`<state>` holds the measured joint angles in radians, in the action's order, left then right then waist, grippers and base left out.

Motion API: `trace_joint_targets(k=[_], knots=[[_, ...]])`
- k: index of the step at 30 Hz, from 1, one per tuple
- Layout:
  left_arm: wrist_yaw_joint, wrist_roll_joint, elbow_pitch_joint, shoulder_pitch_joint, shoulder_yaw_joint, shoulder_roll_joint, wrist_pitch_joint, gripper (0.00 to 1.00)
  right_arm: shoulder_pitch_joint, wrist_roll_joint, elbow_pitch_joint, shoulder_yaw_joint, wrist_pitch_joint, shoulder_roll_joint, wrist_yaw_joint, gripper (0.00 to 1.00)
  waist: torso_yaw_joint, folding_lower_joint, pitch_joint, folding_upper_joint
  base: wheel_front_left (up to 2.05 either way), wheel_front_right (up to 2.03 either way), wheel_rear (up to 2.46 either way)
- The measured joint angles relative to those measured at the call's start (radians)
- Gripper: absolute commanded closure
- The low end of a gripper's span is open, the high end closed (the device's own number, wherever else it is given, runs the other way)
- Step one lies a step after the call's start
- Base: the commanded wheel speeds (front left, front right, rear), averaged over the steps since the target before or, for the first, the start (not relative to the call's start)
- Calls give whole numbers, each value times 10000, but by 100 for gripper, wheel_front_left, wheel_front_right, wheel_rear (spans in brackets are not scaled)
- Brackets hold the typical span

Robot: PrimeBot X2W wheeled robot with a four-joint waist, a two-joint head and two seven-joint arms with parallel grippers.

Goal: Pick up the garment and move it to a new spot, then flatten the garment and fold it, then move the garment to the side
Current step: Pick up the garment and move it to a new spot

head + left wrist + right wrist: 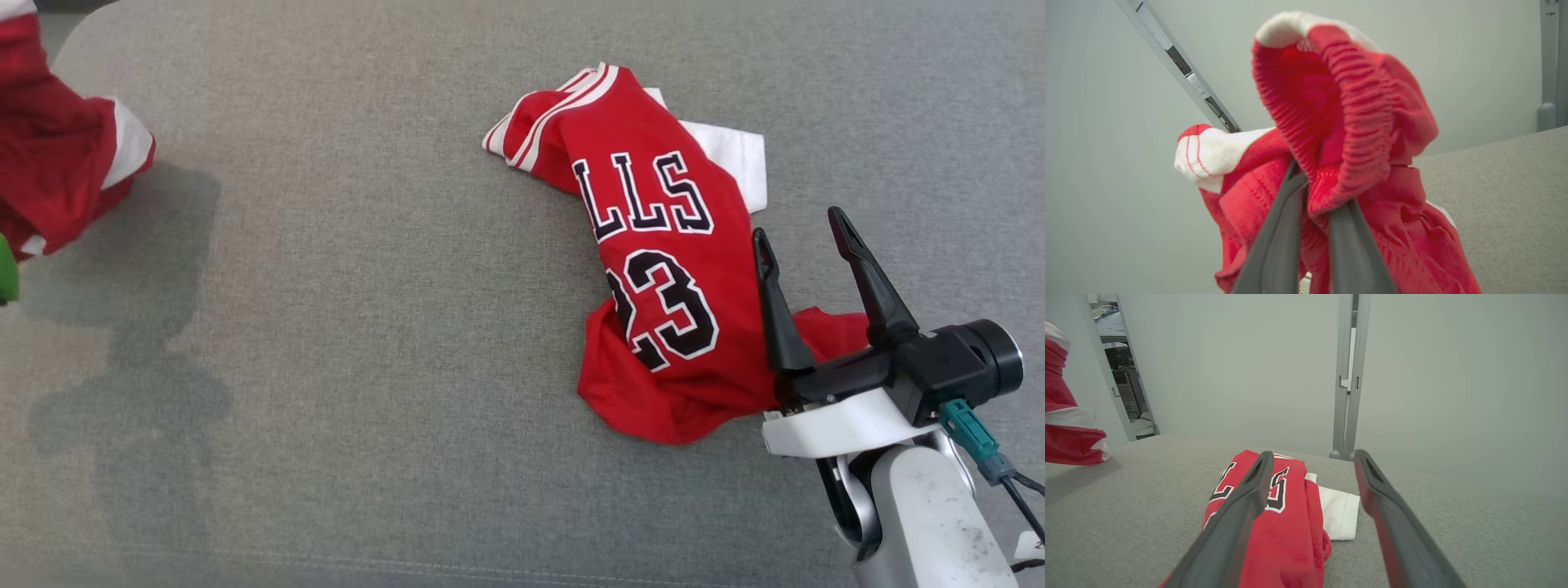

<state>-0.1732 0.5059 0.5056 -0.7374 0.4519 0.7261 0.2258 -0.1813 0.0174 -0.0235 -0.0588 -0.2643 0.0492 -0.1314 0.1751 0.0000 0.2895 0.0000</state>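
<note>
A red garment with white stripes and a ribbed waistband (pixel 1347 122) hangs in the air, and my left gripper (pixel 1316 188) is shut on its bunched cloth. In the head view this garment (pixel 57 155) hangs at the upper left, casting a shadow on the surface. A red jersey (pixel 653 269) printed "LLS 23" lies crumpled right of the middle, with a white cloth (pixel 735 155) poking out under its far side. My right gripper (pixel 798 225) stands open at the jersey's right edge, holding nothing. In the right wrist view that gripper (pixel 1313 455) points over the jersey (pixel 1286 522) and the white cloth (pixel 1337 514).
Everything rests on a wide grey fabric surface (pixel 367 327). A green object (pixel 6 273) shows at the left edge. Behind the surface stand a pale wall and a grey metal post (pixel 1349 375); a gap with shelves (pixel 1122 375) opens at the far left.
</note>
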Motion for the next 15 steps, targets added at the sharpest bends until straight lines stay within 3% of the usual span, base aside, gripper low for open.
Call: trace_joint_targets(k=[10,11,12,13,15], knots=[[713,706,2993,340,316,-1779,132,97,-216,59,-67,-142,0,293,0,0,358,0,774,0,0,0,0],[780,792,3216,330,282,-1898,174,85,-239,59,-50,-146,0,303,0,0,354,0,796,0,0,0,0],[830,836,3382,307,242,-1965,221,47,-246,59,-35,-146,0,309,0,0,346,0,792,0,0,0,0],[848,842,3505,284,169,-2013,253,0,-246,59,-29,-136,0,305,0,0,335,0,766,0,0,0,0],[746,842,3630,264,-56,-2031,322,0,-244,44,-19,-150,0,268,0,0,298,0,677,0,0,0,0]])
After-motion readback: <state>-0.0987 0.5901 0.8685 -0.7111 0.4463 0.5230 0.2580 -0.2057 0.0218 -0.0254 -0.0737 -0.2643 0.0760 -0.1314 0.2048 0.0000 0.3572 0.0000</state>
